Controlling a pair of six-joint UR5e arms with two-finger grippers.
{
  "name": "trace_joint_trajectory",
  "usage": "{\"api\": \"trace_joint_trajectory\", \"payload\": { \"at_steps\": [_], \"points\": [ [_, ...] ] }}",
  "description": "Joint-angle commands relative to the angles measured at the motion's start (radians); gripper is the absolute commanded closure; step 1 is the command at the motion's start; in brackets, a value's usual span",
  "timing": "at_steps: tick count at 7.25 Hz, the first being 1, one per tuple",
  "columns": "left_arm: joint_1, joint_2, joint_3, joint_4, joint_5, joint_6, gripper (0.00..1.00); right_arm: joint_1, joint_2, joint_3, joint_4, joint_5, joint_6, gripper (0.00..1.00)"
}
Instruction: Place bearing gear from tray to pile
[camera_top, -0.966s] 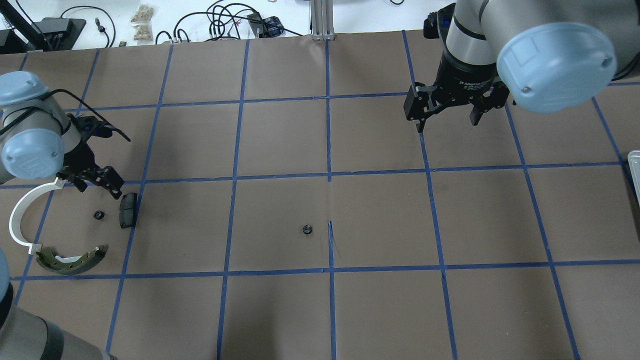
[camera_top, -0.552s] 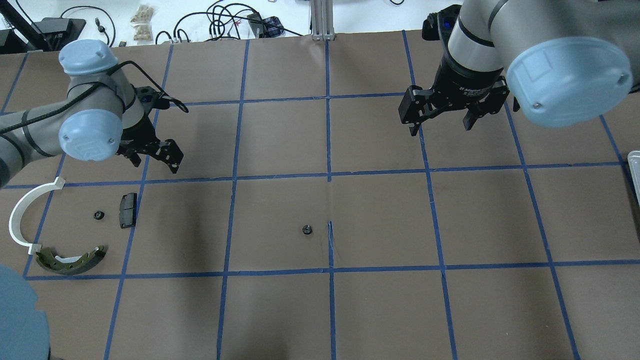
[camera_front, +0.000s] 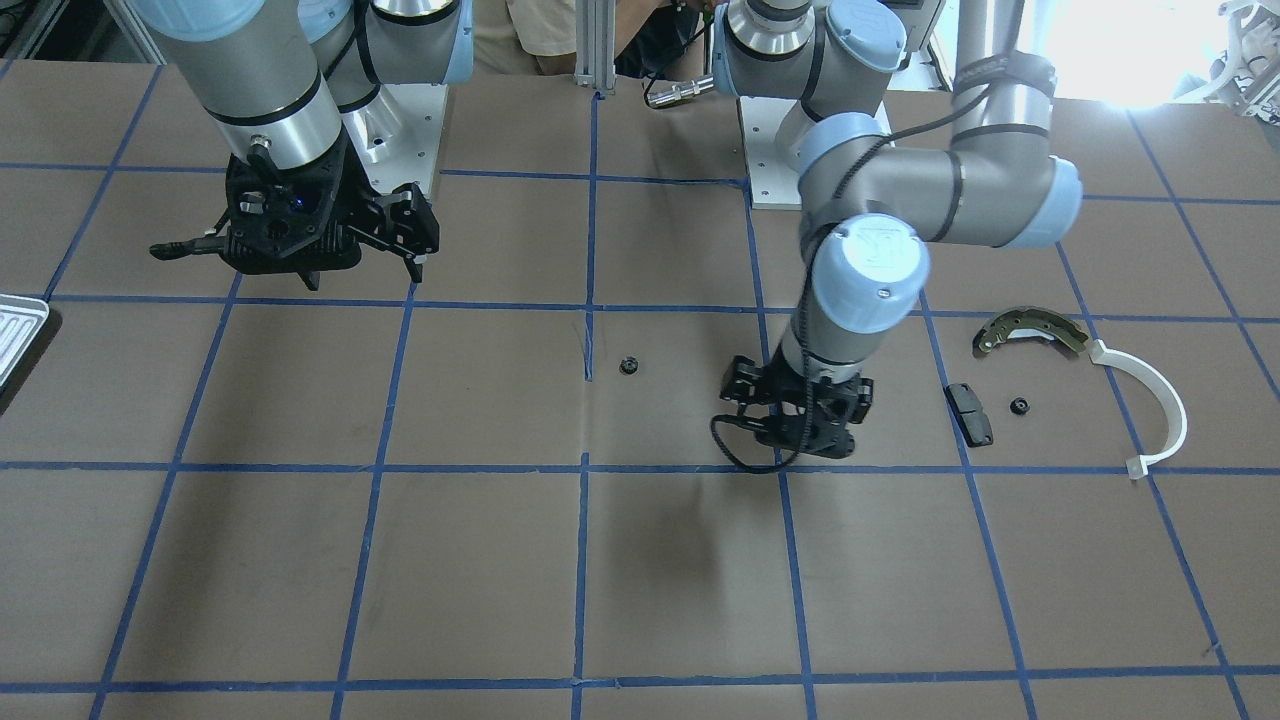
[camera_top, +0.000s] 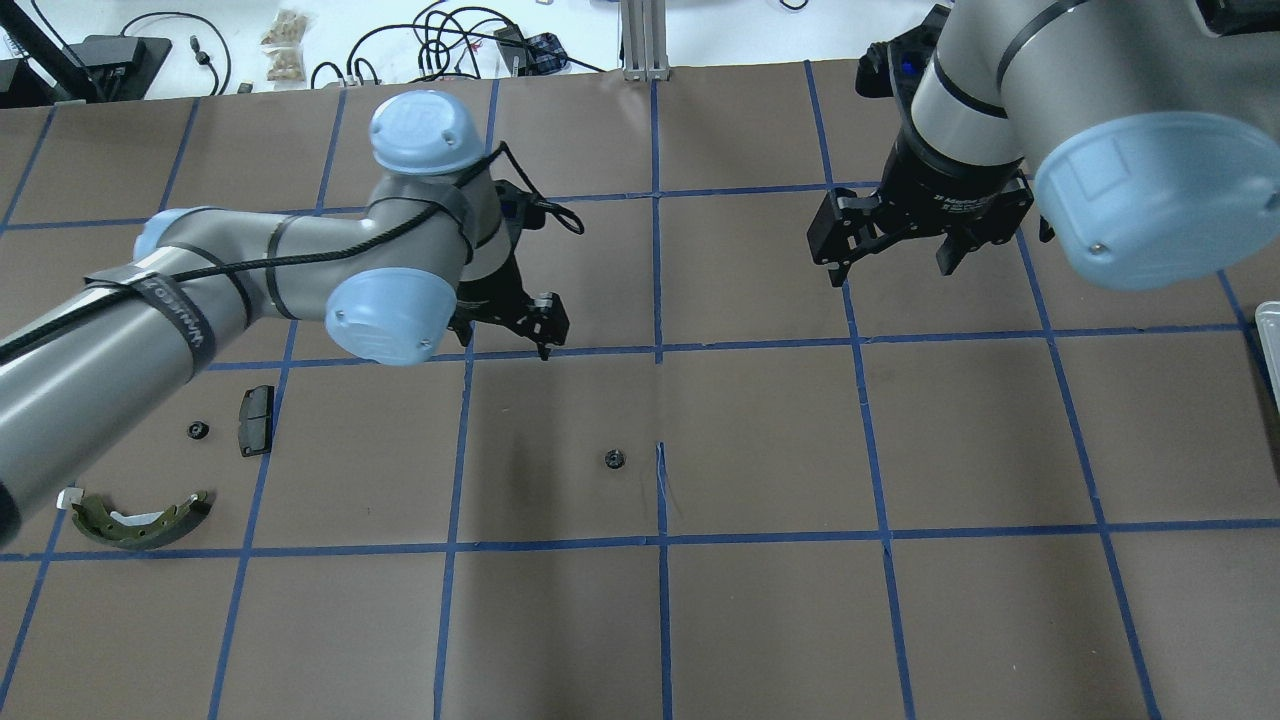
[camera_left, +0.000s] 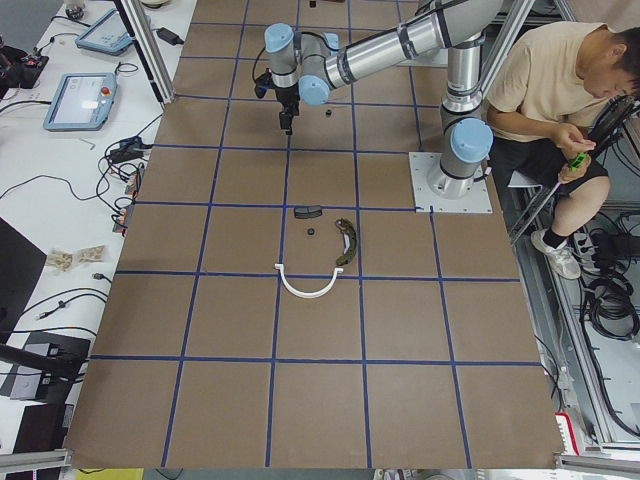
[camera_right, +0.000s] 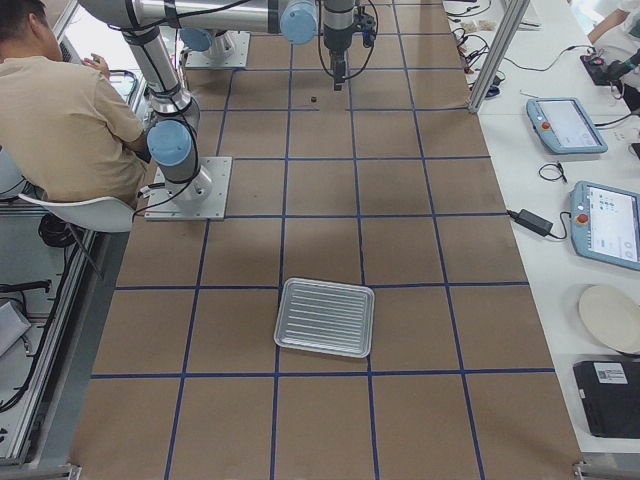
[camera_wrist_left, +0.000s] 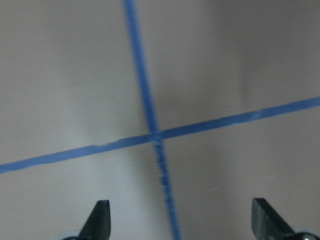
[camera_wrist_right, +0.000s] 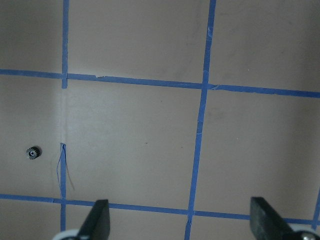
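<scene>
at the pile: at the table's left end a curved olive brake shoe (camera_top: 140, 520), a white plastic arc (camera_front: 1165, 405) and a dark brake pad (camera_top: 255, 420) lie loosely together. a small black bearing gear (camera_top: 197, 431) sits among them, just left of the pad and touching nothing.
left arm: the left gripper (camera_top: 505, 335) hangs over a crossing of blue tape lines (camera_wrist_left: 150, 135), well right of the pile. its fingers are spread wide with nothing between them.
mid-table: a second gear (camera_top: 614, 459) lies alone on the brown paper by the table's middle. it is right of the left gripper, nearer the robot than it, and well apart from both pile and tray.
right arm: the right gripper (camera_top: 892, 272) hovers over the right half, fingers wide apart and empty. the second gear shows at the left edge of its wrist view.
right end: the tray (camera_right: 325, 318) looks empty in the side view.
just changed: a second ago the left gripper was at the pile, beside the pad and the bearing gear. it has since swung away to the right and farther out. the right gripper has barely shifted.
for the task: one gear seems delivered. the left arm looks headed for the second gear, which has yet to reach the pile.
</scene>
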Motion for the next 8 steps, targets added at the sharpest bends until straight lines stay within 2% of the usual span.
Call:
{"api": "trace_joint_trajectory", "payload": {
  "at_steps": [1, 3, 6, 7, 8],
  "points": [
    [-0.102, -0.016, -0.014, 0.008, -0.041, -0.088, 0.0, 0.005, -0.025, -0.015, -0.013, -0.121, -0.011, 0.0],
    [-0.121, -0.024, -0.069, 0.038, -0.043, -0.09, 0.0, 0.01, -0.024, -0.015, -0.014, -0.109, -0.001, 0.0],
    [-0.122, -0.025, -0.16, 0.122, -0.095, -0.091, 0.01, 0.009, -0.02, -0.006, -0.022, -0.085, -0.01, 0.0],
    [-0.122, -0.027, -0.161, 0.123, -0.096, -0.09, 0.07, 0.009, -0.02, 0.0, -0.021, -0.074, -0.008, 0.0],
    [-0.124, -0.027, -0.161, 0.126, -0.099, -0.09, 0.17, 0.009, -0.02, 0.001, -0.021, -0.07, -0.008, 0.0]
  ]
}}
